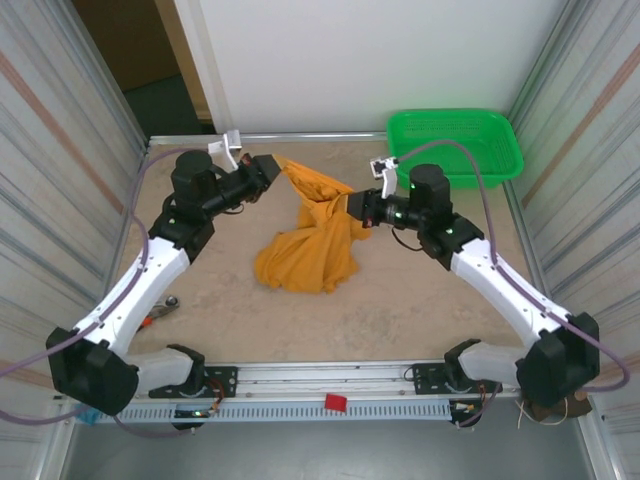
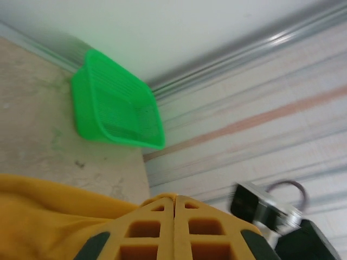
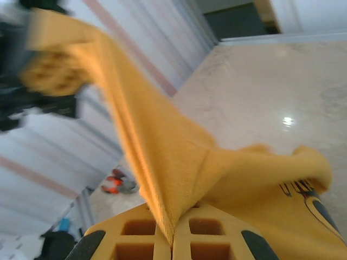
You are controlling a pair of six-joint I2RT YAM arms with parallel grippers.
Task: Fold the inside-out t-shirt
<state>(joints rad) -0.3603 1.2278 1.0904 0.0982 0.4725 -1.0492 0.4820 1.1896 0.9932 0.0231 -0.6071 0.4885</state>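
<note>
With both pairs of jaws pinched shut on cloth, the t-shirt (image 1: 305, 250) stretches in a band from the left gripper (image 1: 270, 170) to the right gripper (image 1: 352, 207). Its bulk sags onto the table (image 1: 420, 300) between them, closer to the right one.
</note>
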